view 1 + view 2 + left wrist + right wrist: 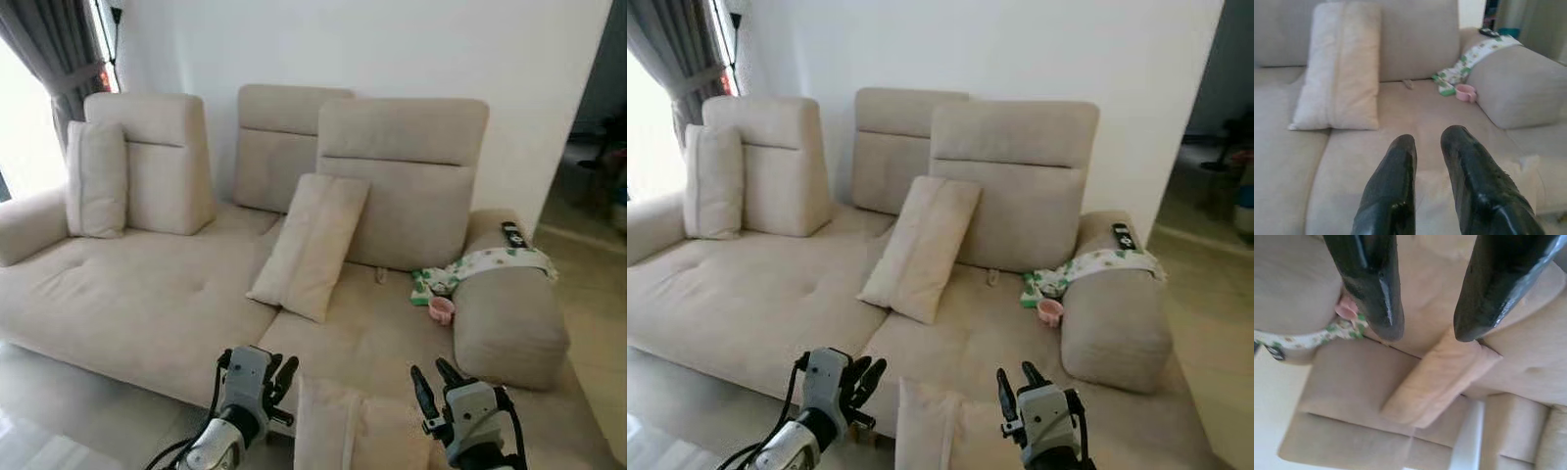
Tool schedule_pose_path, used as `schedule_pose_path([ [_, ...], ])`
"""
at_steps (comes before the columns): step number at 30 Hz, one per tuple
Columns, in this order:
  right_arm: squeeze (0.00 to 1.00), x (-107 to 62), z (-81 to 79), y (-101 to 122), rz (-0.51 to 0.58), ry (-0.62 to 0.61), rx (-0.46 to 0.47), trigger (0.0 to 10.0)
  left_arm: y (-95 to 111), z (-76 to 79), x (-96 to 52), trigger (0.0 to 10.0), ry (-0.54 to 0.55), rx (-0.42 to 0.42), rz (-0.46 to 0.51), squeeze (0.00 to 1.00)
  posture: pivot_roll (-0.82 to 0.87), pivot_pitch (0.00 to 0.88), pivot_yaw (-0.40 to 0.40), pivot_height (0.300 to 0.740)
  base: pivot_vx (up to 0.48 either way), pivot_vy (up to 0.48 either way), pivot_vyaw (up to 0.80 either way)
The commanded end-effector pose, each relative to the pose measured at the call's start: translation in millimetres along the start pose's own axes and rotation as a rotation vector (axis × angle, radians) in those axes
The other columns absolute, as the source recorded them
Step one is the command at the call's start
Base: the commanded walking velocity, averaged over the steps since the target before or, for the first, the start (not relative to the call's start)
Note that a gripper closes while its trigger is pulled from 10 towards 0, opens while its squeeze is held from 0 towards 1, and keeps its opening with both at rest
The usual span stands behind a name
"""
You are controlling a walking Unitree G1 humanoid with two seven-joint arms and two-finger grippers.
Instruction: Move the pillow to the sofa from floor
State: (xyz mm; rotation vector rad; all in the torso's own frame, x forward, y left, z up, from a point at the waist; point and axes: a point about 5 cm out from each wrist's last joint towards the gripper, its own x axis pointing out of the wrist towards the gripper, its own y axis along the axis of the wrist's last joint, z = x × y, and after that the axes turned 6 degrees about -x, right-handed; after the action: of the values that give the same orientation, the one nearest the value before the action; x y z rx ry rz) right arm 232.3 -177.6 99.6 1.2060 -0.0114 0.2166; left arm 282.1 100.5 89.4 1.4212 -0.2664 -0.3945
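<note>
Sofa (745, 294): beige, against white wall
Pillow (940, 431): at seat's front edge, between grippers
Left gripper (862, 377): fingers apart
Right gripper (1017, 382): fingers apart
Cup (1049, 311): pink, beside armrest

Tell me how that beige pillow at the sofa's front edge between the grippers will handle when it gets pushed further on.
The pillow looks soft and plump, so it would probably dent and fold rather than slide as a block. Being cloth on the cloth sofa, it likely drags instead of slipping. It seems light for its bulk, so the left gripper and right gripper should shift it easily.
</note>
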Motion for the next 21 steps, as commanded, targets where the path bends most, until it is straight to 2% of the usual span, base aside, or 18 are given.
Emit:
schedule_pose_path([
  [1,0.00,1.8,0.2,0.7,0.004,-0.003,0.001,10.0,-0.9,0.4,0.6,10.0,0.001,0.002,0.003,0.00,0.10,0.000,0.048,0.570,0.000,0.000,0.00],
  [7,0.00,1.9,3.5,-0.5,-0.003,-0.018,0.012,10.0,-0.2,1.6,2.3,10.0,-0.008,0.010,0.007,0.00,0.09,0.000,0.049,0.560,0.000,0.000,0.00],
  [9,0.00,2.8,9.1,-3.6,-0.022,-0.030,0.008,10.0,4.4,4.5,4.9,10.0,-0.036,0.055,0.026,0.00,0.09,0.000,0.051,0.560,0.000,0.000,0.00],
  [11,0.00,3.0,11.2,-4.3,-0.025,-0.032,0.004,10.0,6.1,5.4,5.7,10.0,-0.042,0.064,0.033,0.00,0.09,0.000,0.050,0.560,0.000,0.000,0.00],
  [12,0.00,4.3,19.3,-8.7,-0.057,-0.038,-0.016,10.0,11.0,7.8,8.2,10.0,-0.062,0.091,0.050,0.00,0.09,0.000,0.051,0.560,0.000,0.000,0.00],
  [17,0.00,5.8,29.5,-14.9,-0.097,-0.035,-0.060,10.0,15.0,12.3,9.9,10.0,-0.101,0.146,0.064,0.00,0.09,0.000,0.052,0.560,0.000,0.000,0.00],
  [18,0.00,7.2,40.7,-21.9,-0.145,-0.036,-0.086,10.0,16.7,18.7,10.5,10.0,-0.141,0.206,0.070,0.00,0.09,0.000,0.052,0.560,0.000,0.000,0.00],
  [19,0.00,7.2,40.7,-21.9,-0.145,-0.036,-0.086,10.0,16.7,18.7,10.5,10.0,-0.141,0.206,0.070,0.00,0.09,0.000,0.052,0.560,0.000,0.000,0.00],
  [21,0.00,8.7,51.4,-26.4,-0.176,-0.037,-0.114,10.0,18.0,24.8,11.2,10.0,-0.176,0.261,0.077,0.00,0.09,0.000,0.052,0.560,0.000,0.000,0.00],
])
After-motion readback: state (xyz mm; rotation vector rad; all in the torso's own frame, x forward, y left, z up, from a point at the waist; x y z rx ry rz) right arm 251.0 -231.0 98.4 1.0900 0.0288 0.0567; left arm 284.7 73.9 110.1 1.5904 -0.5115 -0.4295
